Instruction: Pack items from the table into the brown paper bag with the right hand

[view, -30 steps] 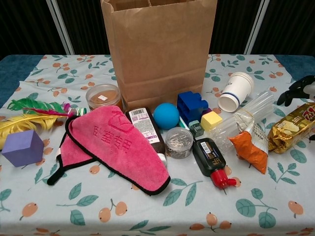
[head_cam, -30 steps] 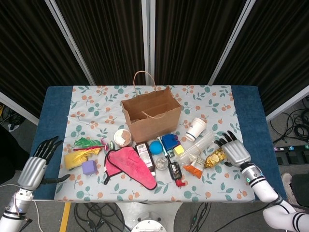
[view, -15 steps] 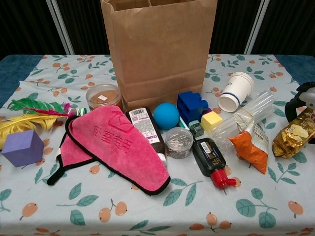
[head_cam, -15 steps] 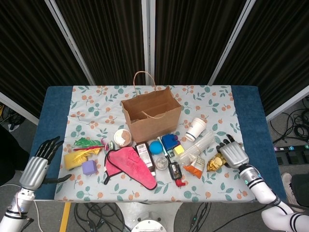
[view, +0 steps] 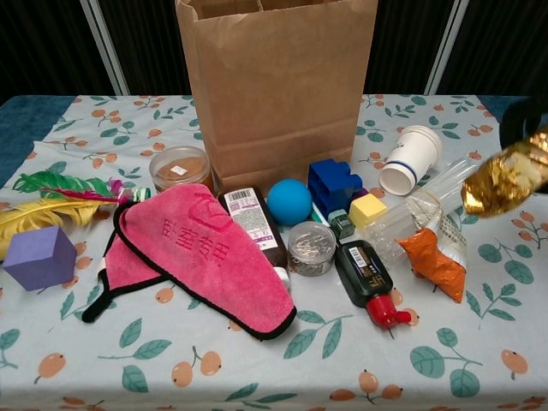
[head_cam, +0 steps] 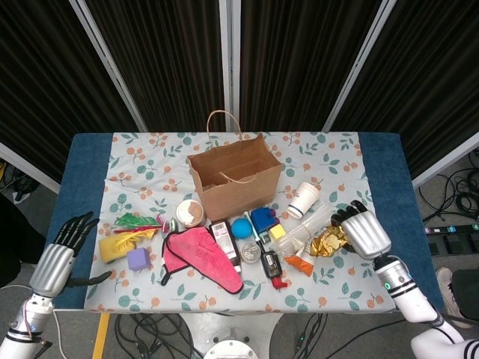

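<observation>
The brown paper bag point(head_cam: 235, 182) point(view: 276, 86) stands open at the table's middle back. My right hand point(head_cam: 361, 231) point(view: 519, 120) grips a gold foil snack packet point(head_cam: 327, 241) point(view: 503, 181) and holds it lifted off the cloth, right of the bag and above the clear plastic wrap point(view: 428, 210). My left hand point(head_cam: 61, 252) hangs open off the table's left edge, holding nothing. Several items lie in front of the bag: a pink cloth point(view: 210, 257), blue ball point(view: 288, 201), blue block point(view: 333, 184), yellow cube point(view: 367, 210), paper cup point(view: 409, 158).
An orange packet point(view: 435, 264), a black bottle with a red cap point(view: 368, 278), a tin of clips point(view: 312, 247), a brown jar point(view: 180, 168), a purple cube point(view: 38, 257) and feathers point(view: 51, 199) crowd the front. The flowered tablecloth point(head_cam: 150, 157) has bare stretches at the back corners.
My right hand has closed on the gold packet and raised it off the table, shifting it slightly toward the bag. The left hand stays still.
</observation>
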